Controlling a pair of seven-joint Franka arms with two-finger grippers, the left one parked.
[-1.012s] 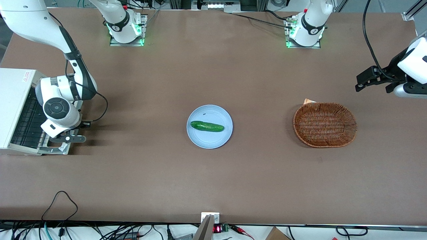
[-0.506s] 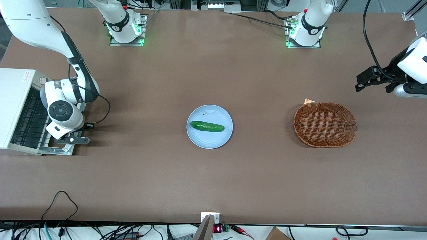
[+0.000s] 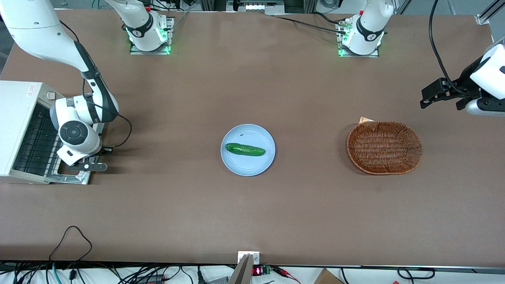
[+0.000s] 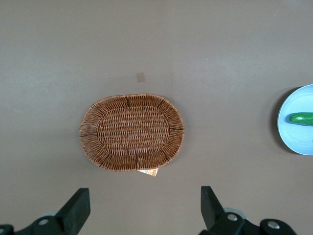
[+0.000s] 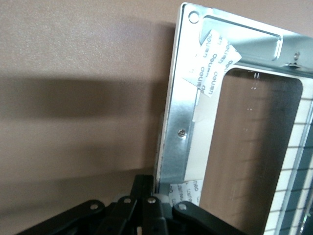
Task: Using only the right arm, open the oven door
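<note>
Front view: cucumber (image 3: pixel 244 149) on plate (image 3: pixel 247 165), basket (image 3: pixel 384 147) empty.

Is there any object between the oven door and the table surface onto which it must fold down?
Nothing visible. The oven door already lies folded down, about flat over the table, and the gripper of the right arm sits at its outer edge. The plate lies mid-table and the basket toward the parked arm's end.
</note>
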